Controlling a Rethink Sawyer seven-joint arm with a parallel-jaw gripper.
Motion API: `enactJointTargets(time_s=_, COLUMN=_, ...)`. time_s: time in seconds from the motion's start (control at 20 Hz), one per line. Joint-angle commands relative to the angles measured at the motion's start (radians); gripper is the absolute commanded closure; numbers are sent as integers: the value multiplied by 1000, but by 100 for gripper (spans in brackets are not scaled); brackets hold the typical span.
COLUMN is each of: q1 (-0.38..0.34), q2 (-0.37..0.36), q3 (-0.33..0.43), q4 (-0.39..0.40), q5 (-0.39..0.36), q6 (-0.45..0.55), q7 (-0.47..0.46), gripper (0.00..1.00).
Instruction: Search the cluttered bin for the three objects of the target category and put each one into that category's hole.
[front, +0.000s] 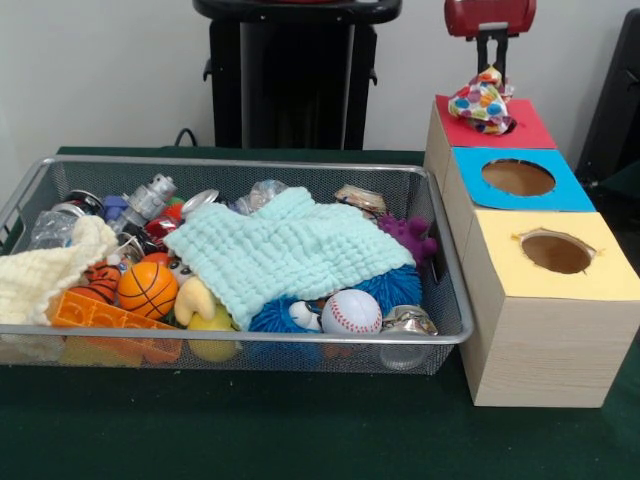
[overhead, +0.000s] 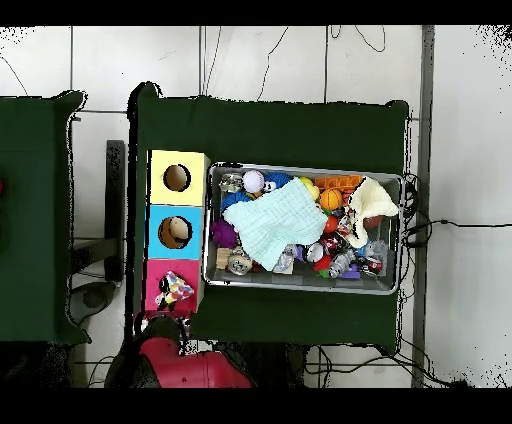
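Note:
A white fabric scrap with bright spots (front: 480, 106) sits bunched on the red panel (front: 530, 130) of the box row and covers most of the red-panel hole. Its top peak rises between the black fingers of my gripper (front: 492, 68), which hangs straight above it and looks shut on that peak. In the overhead view the scrap (overhead: 175, 290) lies on the red panel (overhead: 157, 277), with my red arm (overhead: 190, 365) just below. The wire-mesh bin (front: 250, 334) is full of clutter. No other spotted scrap shows in it.
A mint-green waffle cloth (front: 285, 250) covers the bin's middle and a cream knitted cloth (front: 40, 275) lies at its left end. Balls, a basketball (front: 147, 288), a baseball (front: 351, 312) and toys lie around them. The blue-panel hole (front: 518, 178) and yellow-panel hole (front: 556, 252) are open.

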Motion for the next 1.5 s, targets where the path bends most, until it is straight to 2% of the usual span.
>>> enactJointTargets(time_s=0.05, q1=11, q2=91, q3=-29, q4=-148, q5=-25, q6=-166, q7=125, gripper=100)
enactJointTargets(time_s=0.2, q1=33, q2=123, q3=-31, q4=-169, q5=1, q6=-176, q7=131, gripper=100)
enactJointTargets(time_s=0.4, q1=64, q2=193, q3=-39, q4=-171, q5=30, q6=-247, q7=166, gripper=100)
enactJointTargets(time_s=0.65, q1=112, q2=246, q3=-89, q4=-171, q5=52, q6=-303, q7=161, gripper=100)
enactJointTargets(time_s=0.85, q1=121, q2=302, q3=-111, q4=-172, q5=47, q6=-371, q7=175, gripper=100)
enactJointTargets(time_s=1.15, q1=96, q2=331, q3=-109, q4=-191, q5=27, q6=-422, q7=175, gripper=100)
enactJointTargets(time_s=1.35, q1=77, q2=328, q3=-102, q4=-211, q5=7, q6=-396, q7=148, gripper=100)
enactJointTargets(time_s=1.5, q1=86, q2=328, q3=-136, q4=-232, q5=20, q6=-375, q7=110, gripper=100)
